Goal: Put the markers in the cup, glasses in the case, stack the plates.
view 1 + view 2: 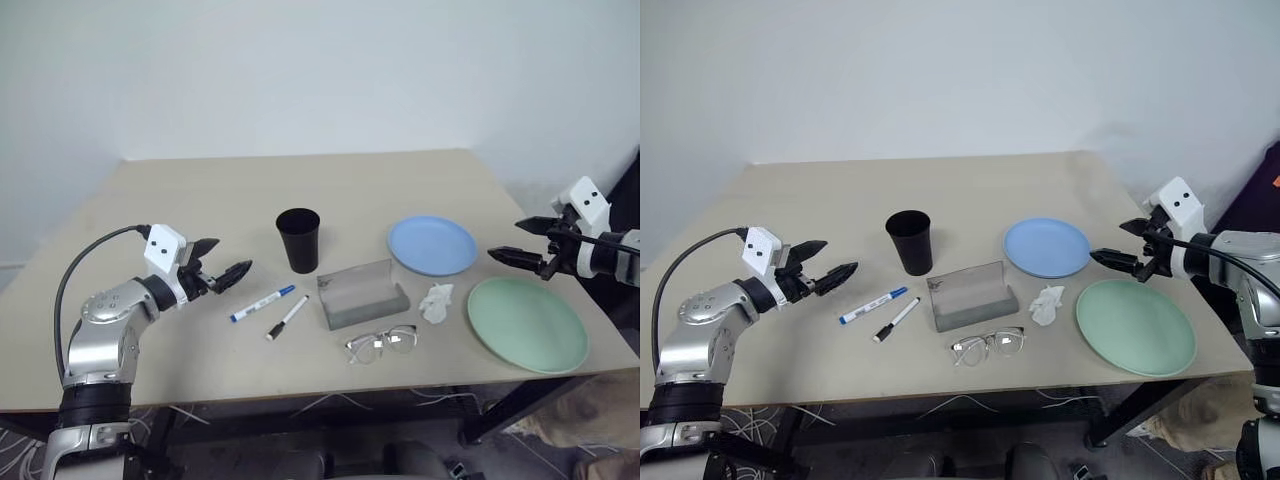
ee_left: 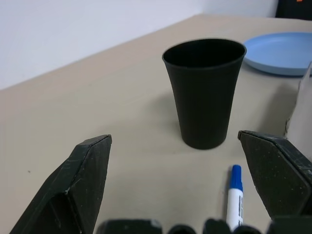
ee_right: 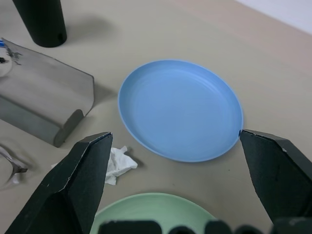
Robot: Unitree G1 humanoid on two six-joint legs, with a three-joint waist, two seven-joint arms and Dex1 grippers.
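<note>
The black cup [image 1: 298, 238] stands upright mid-table. Left of the open grey case [image 1: 362, 294] lie two markers, one blue-capped [image 1: 262, 303] and one black-capped [image 1: 287, 317]. The wire-framed glasses [image 1: 381, 343] rest in front of the case. A light blue plate [image 1: 432, 244] and a mint green plate [image 1: 526, 322] sit side by side on the right. My left gripper [image 1: 228, 258] hovers open left of the markers, aimed at the cup [image 2: 204, 92]. Open too, my right gripper [image 1: 508, 240] hangs to the right of the blue plate and looks onto it.
A crumpled white tissue [image 1: 436, 302] lies between the case and the green plate. The beige table [image 1: 200, 200] ends close in front of the glasses and just right of the green plate. A white wall stands behind it.
</note>
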